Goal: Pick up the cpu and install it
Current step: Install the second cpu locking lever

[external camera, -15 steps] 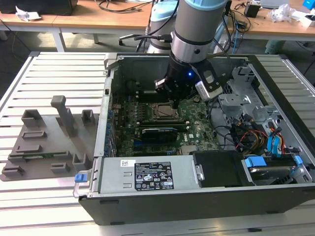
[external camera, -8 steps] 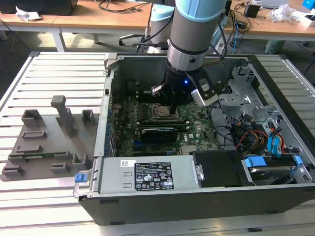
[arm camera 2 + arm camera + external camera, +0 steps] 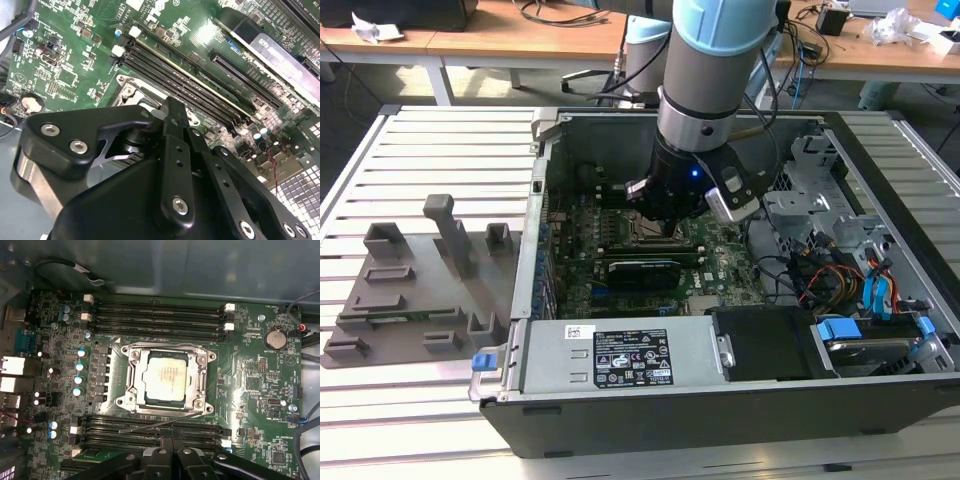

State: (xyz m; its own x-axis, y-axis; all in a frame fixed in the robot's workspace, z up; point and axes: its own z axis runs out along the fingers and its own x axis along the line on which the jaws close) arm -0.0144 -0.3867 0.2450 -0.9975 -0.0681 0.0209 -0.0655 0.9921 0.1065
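Lying on a slatted counter (image 3: 440, 140) before wooden desks (image 3: 520, 40), the computer case (image 3: 720, 400) holds the cpu (image 3: 167, 375), silvery, square, in its socket (image 3: 131, 360); end effector (image 3: 172, 452) empty, fingers together.

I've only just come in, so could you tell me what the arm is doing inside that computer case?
The robot arm is reaching down into the open computer case, with its pincer over the motherboard. In the first wrist view the cpu lies inside the socket frame, sitting slightly askew, and the socket's thin lever is swung out loose beside it. The pincer fingers are together and hold nothing. A grey fixture tray sits on the slatted table at the exterior view's left.
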